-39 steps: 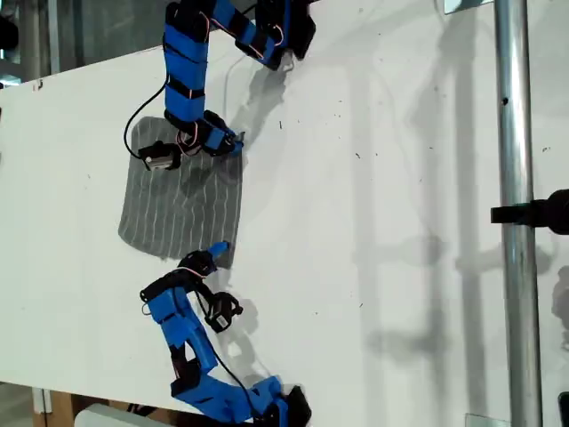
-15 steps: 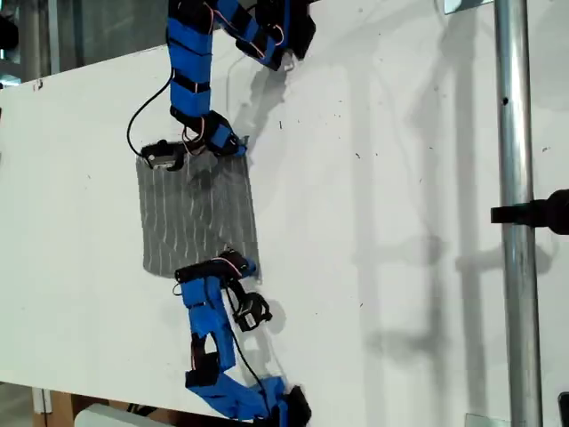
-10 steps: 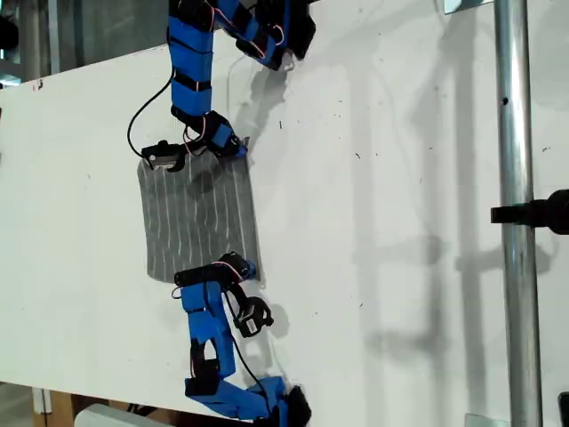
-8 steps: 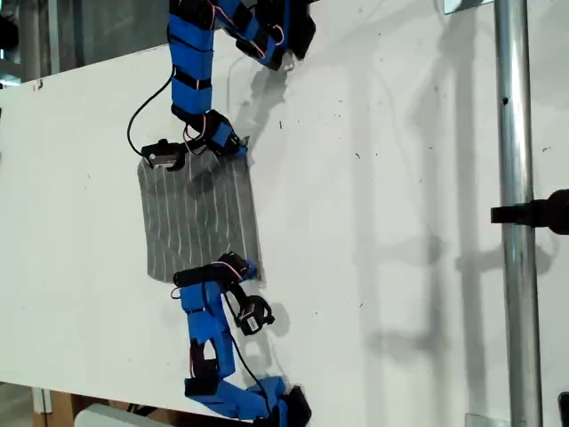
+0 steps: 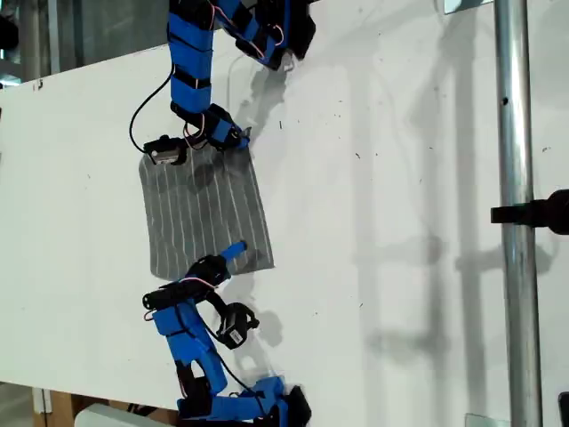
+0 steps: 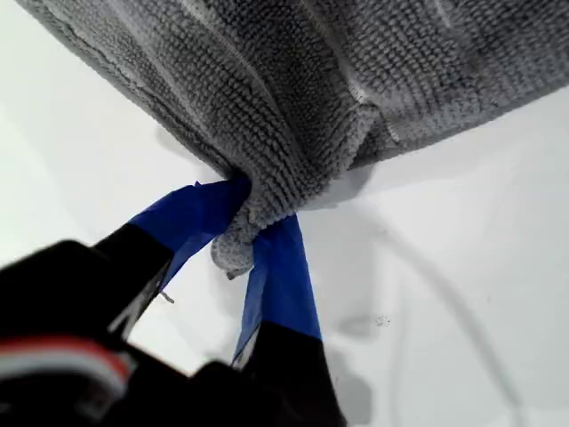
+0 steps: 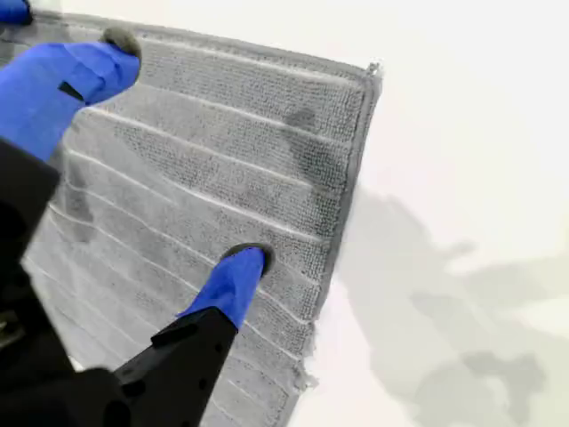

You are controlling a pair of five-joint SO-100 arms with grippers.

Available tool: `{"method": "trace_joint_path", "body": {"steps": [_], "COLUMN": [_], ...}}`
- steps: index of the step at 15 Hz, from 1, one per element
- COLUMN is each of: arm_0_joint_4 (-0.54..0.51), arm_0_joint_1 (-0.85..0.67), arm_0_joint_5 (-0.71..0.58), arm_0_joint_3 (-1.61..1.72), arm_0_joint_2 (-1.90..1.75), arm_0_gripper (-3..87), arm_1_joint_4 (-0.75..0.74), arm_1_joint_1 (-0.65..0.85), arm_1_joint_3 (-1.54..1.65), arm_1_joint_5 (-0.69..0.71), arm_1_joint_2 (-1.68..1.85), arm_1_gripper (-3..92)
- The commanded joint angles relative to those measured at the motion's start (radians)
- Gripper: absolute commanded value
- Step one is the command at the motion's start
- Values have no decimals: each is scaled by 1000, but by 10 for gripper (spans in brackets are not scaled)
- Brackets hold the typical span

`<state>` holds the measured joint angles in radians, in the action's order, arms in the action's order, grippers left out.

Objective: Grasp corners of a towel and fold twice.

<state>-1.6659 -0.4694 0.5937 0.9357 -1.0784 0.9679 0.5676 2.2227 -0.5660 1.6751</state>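
Observation:
The grey striped towel [image 5: 204,209] lies flat on the white table [image 5: 382,222] in the exterior view, between the two blue arms. My first gripper [image 6: 244,227] is shut on a bunched corner [image 6: 236,249] of the towel; in the exterior view this gripper [image 5: 238,138] is at the towel's upper right corner. My second gripper [image 7: 156,169] hovers open over the towel [image 7: 204,169], with one fingertip [image 7: 242,264] low over the cloth near its edge and a free corner [image 7: 366,73] lying flat. In the exterior view my second gripper [image 5: 227,256] is at the towel's lower edge.
A vertical metal pole [image 5: 514,133] with a black clamp [image 5: 533,213] stands at the exterior view's right. The table's far edge [image 5: 53,76] runs along the exterior view's upper left. Both arm bases sit at the exterior view's top and bottom.
My second gripper has opened, let go of the towel's lower corner and drawn back toward the exterior view's lower left. The freed lower right corner now lies farther right. My first gripper still holds its corner.

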Motion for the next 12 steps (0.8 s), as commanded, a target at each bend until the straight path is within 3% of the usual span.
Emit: {"method": "trace_joint_path", "body": {"steps": [1,7,9,12], "arm_0_joint_4": [18,60,54,32], "arm_0_joint_1": [-21,37,38,35], "arm_0_joint_5": [-11,67,87,74], "arm_0_joint_3": [-72,-95,-118,-112], "arm_0_joint_2": [89,321,377,405], "arm_0_gripper": [377,350,272,-14], "arm_1_joint_4": [-12,-12,-14,-18], "arm_1_joint_1": [3,5,3,6], "arm_1_joint_3": [-5,-3,0,8], "arm_1_joint_5": [-14,-14,-14,-14], "arm_1_joint_2": [51,51,55,66], "arm_1_gripper": [-2,-2,-2,-2]}}
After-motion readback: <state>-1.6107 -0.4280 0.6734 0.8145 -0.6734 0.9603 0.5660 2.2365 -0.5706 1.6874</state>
